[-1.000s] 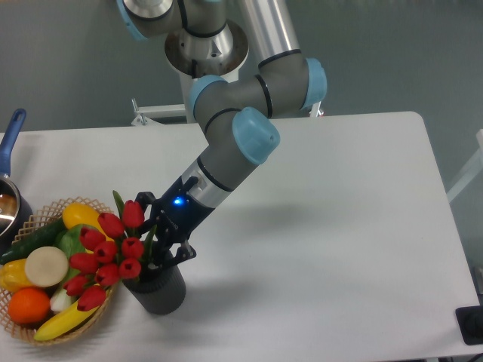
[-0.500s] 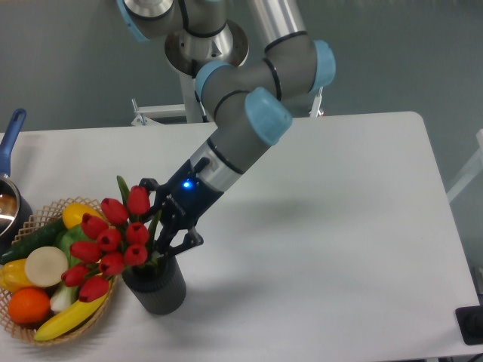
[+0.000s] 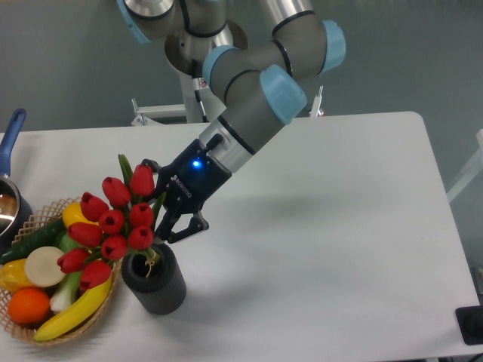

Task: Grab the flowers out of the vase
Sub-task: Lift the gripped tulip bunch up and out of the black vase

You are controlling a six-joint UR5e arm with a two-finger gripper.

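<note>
The flowers (image 3: pixel 113 226), a bunch of red tulip buds with green leaves, hang tilted to the left just above the vase (image 3: pixel 155 283), their stem ends still at its round mouth. My gripper (image 3: pixel 164 219) is shut on the flowers' stems right behind the buds. The vase is dark grey, ribbed and stands upright near the table's front edge. The stems themselves are mostly hidden by the buds and my fingers.
A wicker basket (image 3: pixel 19 326) with a banana, an orange, a cucumber and other produce sits at the front left, touching the buds' side. A pot with a blue handle (image 3: pixel 9 139) is at the left edge. A black object (image 3: pixel 472 324) lies at the right front corner.
My gripper has risen and shifted slightly right with the flowers, lifting the bunch so that the vase's mouth now shows beneath it. The vase has stayed put.
</note>
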